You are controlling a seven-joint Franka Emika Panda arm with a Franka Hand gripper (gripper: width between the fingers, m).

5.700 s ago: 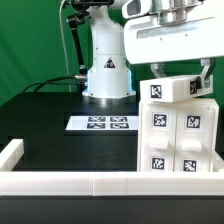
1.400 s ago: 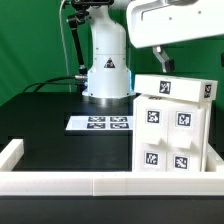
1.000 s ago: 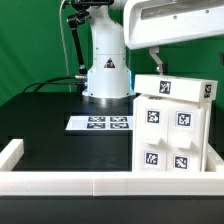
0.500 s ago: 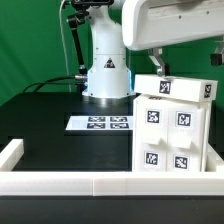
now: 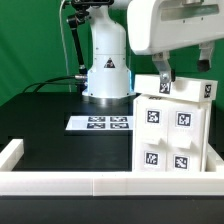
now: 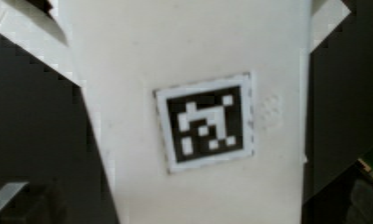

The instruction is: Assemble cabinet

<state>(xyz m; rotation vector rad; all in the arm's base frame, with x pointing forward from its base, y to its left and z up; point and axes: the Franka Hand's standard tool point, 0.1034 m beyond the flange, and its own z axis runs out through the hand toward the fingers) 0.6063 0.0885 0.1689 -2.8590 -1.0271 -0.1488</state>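
The black bench [image 5: 45, 115] fills most of the scene, with the arm's white base [image 5: 106, 65] at its back. The cabinet [image 5: 175, 135] stands upright on the bench at the exterior view's right, near the flat marker board [image 5: 100, 123]. The jaws hang spread just above its top, pinching nothing. The wrist view shows the top of a white block lying across the cabinet, bearing one tag [image 6: 209, 122].

Behind my station a plain green backdrop [image 5: 30, 40] fills the rear, evenly lit, with no hard shadows noted. My work surface is a matte black table [image 5: 45, 135]. A white rail [image 5: 70, 183] borders its front edge, turning a corner at the exterior view's left. The marker board [image 5: 100, 123] lies flat mid-table.
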